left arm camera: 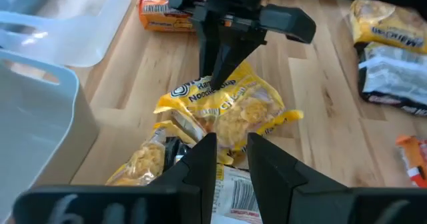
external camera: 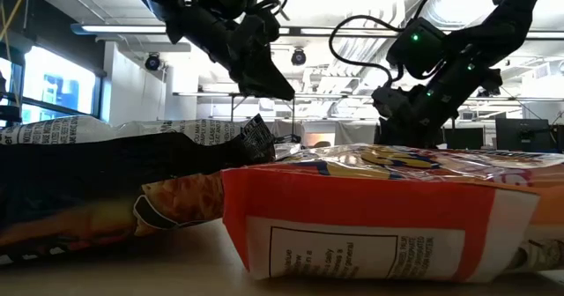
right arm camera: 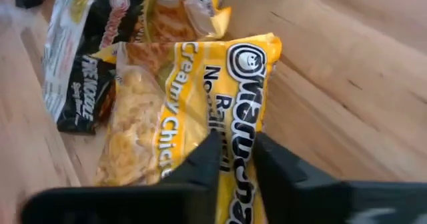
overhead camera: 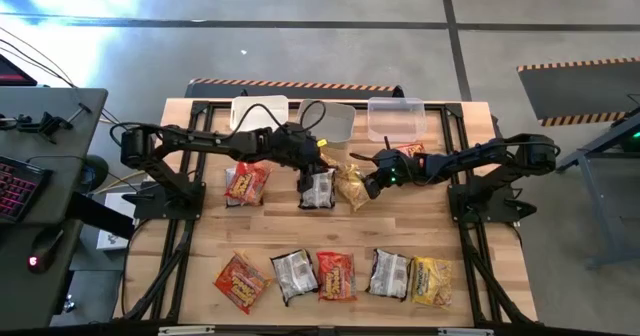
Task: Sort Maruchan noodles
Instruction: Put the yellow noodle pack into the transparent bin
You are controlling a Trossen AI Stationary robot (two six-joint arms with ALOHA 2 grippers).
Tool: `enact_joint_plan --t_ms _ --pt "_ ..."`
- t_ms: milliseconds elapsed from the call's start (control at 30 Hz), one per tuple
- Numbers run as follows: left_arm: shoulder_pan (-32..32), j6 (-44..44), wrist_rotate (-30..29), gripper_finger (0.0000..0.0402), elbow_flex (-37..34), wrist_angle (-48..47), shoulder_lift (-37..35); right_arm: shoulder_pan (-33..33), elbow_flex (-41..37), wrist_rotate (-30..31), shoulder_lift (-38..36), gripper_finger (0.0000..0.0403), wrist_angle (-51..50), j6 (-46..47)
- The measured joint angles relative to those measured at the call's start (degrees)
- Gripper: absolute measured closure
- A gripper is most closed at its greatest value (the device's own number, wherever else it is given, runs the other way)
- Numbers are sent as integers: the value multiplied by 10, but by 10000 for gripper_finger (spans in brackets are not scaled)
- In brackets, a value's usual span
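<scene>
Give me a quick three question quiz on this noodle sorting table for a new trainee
1. True or false: three pale bins stand along the table's far edge.
2. Which packet does the right gripper pinch? A red, B yellow, C silver-and-dark.
3. How many packets lie in the near row?

Key: 1 true. 2 B, the yellow packet, by its edge. 3 five.

the yellow packet (right arm camera: 200,111) reads "creamy chick"; just beside it, the dark packet (right arm camera: 80,71) reads "fire noodle".
</scene>
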Motion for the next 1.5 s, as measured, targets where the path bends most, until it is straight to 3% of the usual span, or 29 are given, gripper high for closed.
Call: enact_joint_plan --t_ms 100,300,600,800,967,1133,1367,1500 --pt "11 -21 14 328 0 -1 5 0 -1 0 0 395 11 -33" --pt "26 -47 46 313 0 5 19 7 10 1 0 393 19 -96" --pt "25 -69 71 252 0 27 63 65 52 46 -1 402 17 -203" --pt "21 -76 70 231 6 48 78 83 85 61 -1 394 -40 -151" --pt "13 -76 62 229 54 42 113 102 146 67 -6 350 -168 -146" --pt "7 -46 13 229 119 -9 171 146 180 166 -32 336 -303 -144" --pt "5 -33 1 229 171 -35 238 195 128 222 -94 397 -267 -80" --pt "4 -17 1 229 182 -44 255 203 125 229 -113 383 -267 -40"
